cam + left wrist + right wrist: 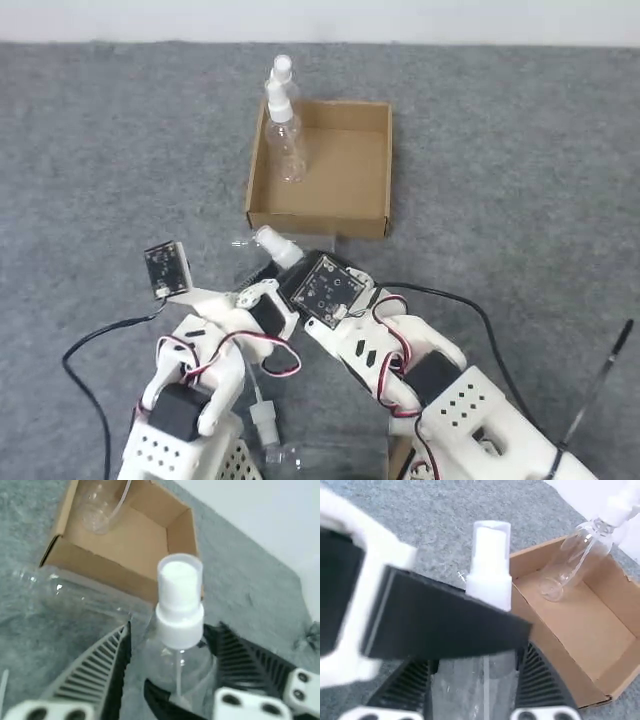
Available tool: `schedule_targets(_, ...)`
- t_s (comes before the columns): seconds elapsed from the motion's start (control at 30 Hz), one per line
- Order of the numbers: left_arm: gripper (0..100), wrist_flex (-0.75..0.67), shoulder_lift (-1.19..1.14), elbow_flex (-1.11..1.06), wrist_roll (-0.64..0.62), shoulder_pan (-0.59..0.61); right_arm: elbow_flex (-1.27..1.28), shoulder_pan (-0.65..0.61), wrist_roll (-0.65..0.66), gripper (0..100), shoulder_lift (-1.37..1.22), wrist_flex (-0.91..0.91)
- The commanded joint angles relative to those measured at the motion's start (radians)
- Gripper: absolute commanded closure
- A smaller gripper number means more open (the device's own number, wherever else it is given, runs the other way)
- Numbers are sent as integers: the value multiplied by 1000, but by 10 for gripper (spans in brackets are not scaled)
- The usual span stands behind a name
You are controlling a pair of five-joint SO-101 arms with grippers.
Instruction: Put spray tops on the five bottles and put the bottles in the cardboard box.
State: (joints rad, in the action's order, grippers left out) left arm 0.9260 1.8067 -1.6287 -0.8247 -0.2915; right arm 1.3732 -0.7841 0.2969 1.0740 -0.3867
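Observation:
A clear bottle with a white spray top (276,246) stands just in front of the cardboard box (320,222), held by my right gripper. My left gripper (175,665) is opening around its shoulder, one ribbed finger (107,672) on each side. My right gripper (472,690) is shut on the body lower down, and the left gripper's black jaw crosses in front of it in the right wrist view. Two more capped bottles lean in the box's far left corner, their tops over the rim. An uncapped clear bottle (55,592) lies on the cloth beside the box's front wall (100,565).
Another uncapped bottle and a loose spray top (265,420) lie on the grey cloth between the two arm bases. A black cable (600,385) runs along the right side. The box floor (590,625) is bare apart from the two leaning bottles (570,565).

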Motion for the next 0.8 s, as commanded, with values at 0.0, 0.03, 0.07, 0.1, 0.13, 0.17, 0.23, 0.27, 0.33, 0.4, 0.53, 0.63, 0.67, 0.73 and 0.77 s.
schedule_targets(0.0, 670, 23, 15, 73, 17, 3, -28, 21, -6, 986, 38, 28)
schedule_targets(0.03, 665, 23, 15, 74, 17, 3, -28, 21, -6, 986, 38, 30)
schedule_targets(0.07, 665, 20, 17, 74, 15, 5, -28, 21, -6, 986, 38, 31)
schedule_targets(0.1, 665, 20, 17, 76, 15, 5, -28, 21, -6, 986, 38, 31)
schedule_targets(0.13, 665, 18, 17, 82, 15, 5, -26, 21, -6, 986, 38, 33)
schedule_targets(0.17, 665, 21, 17, 90, 15, 5, -26, 21, -6, 986, 38, 33)
schedule_targets(0.23, 665, 23, 17, 101, 15, 8, -26, 21, -6, 986, 38, 33)
schedule_targets(0.27, 665, 20, 17, 102, 15, 23, -26, 21, -6, 986, 38, 33)
schedule_targets(0.33, 665, 11, 17, 102, 15, 55, -26, 22, -6, 986, 38, 33)
schedule_targets(0.4, 665, -3, 17, 102, 15, 81, -26, 22, -6, 986, 38, 33)
schedule_targets(0.53, 665, -3, 18, 104, 15, 95, -26, 22, -6, 986, 38, 33)
schedule_targets(0.63, 665, 0, 18, 120, 6, 95, -26, 22, -6, 986, 38, 33)
schedule_targets(0.67, 665, 0, 18, 128, -14, 97, -26, 22, -6, 986, 38, 33)
schedule_targets(0.73, 665, 2, 18, 142, -35, 103, -26, 22, -6, 986, 38, 33)
schedule_targets(0.77, 665, 0, 18, 148, -38, 120, -26, 22, -6, 986, 38, 33)
